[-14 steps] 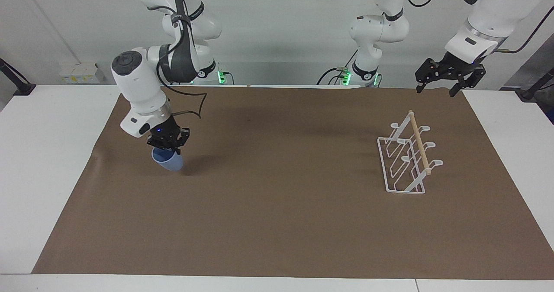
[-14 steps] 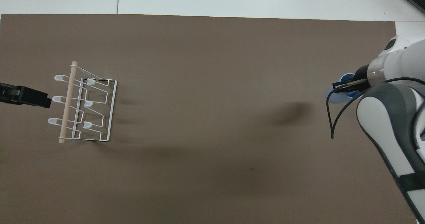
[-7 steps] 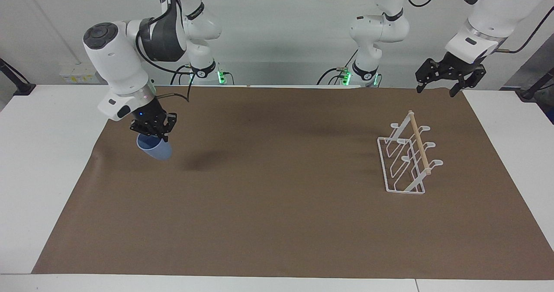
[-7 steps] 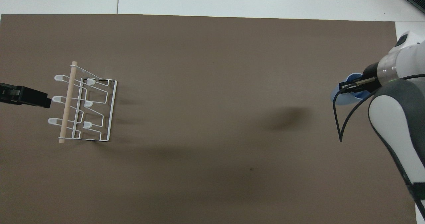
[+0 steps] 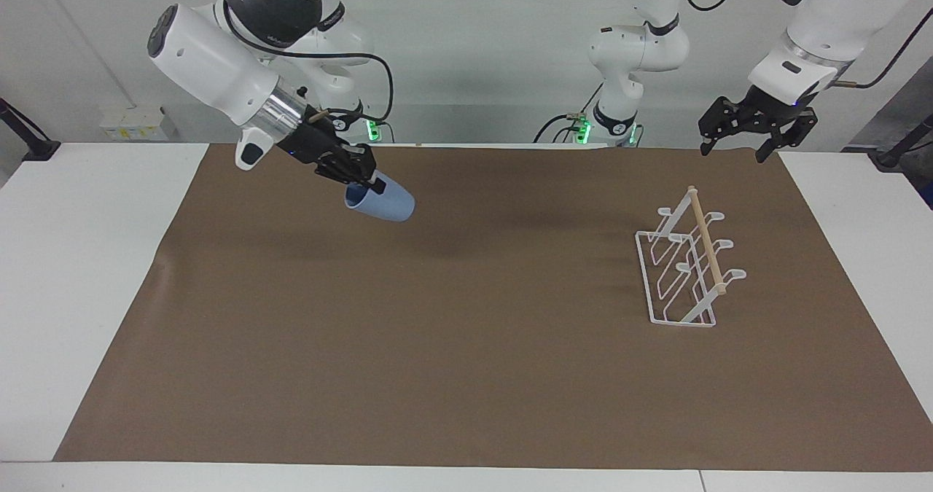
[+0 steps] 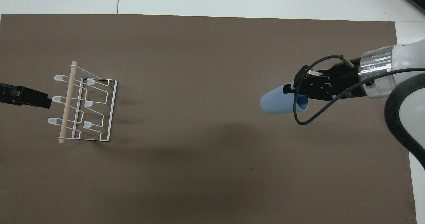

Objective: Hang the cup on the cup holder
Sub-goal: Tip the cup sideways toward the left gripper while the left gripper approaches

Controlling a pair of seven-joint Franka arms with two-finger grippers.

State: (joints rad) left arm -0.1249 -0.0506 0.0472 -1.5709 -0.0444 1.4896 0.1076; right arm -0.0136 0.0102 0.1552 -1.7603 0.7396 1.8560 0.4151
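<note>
Over mat (image 5: 466, 375) | right gripper (image 5: 362, 178) grips tilted cup (image 5: 380, 203) | facing view: airborne, seemingly

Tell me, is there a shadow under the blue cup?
Facing view: a soft dark patch lies on the brown mat below the cup, held up by the right gripper. Overhead view: faint smudges by the rack; the left gripper waits.

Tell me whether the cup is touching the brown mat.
Apart. The facing view shows the cup held by the right gripper above the brown mat, its shadow separate below.
</note>
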